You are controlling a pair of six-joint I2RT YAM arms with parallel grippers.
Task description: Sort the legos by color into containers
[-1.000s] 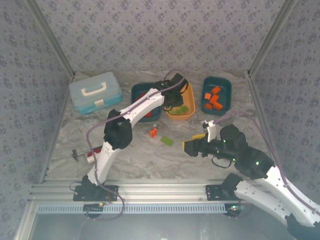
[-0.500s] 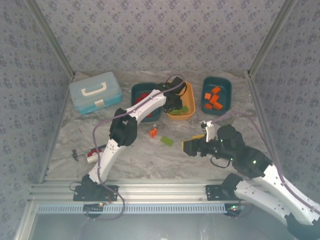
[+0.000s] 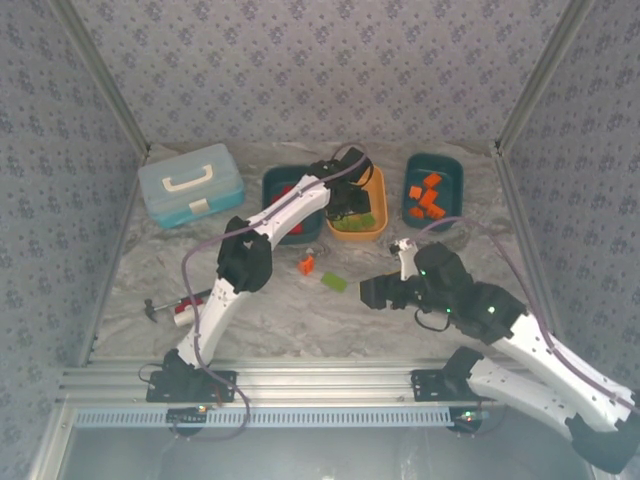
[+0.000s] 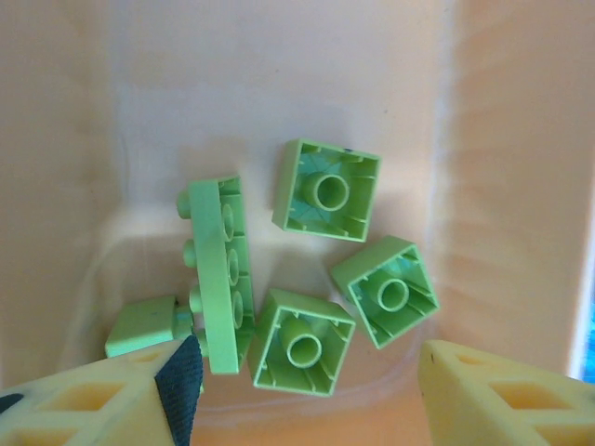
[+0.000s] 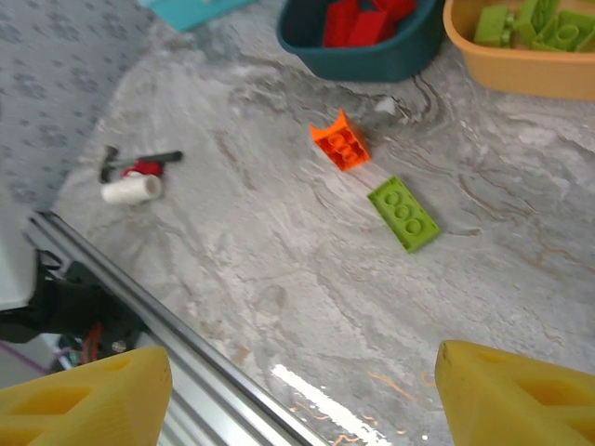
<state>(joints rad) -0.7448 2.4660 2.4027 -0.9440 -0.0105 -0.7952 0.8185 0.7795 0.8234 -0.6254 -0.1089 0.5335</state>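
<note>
Left pincer (image 4: 302, 400) wide over orange tub (image 4: 507, 139) of green legos (image 4: 327, 190); teal tubs (image 5: 372, 60): red legos (image 5: 358, 17), orange legos (image 3: 428, 198).

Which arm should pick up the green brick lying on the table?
Right, probably. The right gripper is open above the table, close to the green brick. The left gripper is farther off, over the orange tub.

Right claw (image 3: 371, 293): moved left across the tabletop (image 3: 280, 310) and now sits closer to the loose green brick (image 3: 334, 282). The yellow finger seen a second ago is turned out of sight from above.
Right forearm (image 3: 470, 305): swung left with the claw and now lies lower, farther from the right wall.
Left elbow (image 3: 245, 265): shifted slightly right and away from the near edge.
</note>
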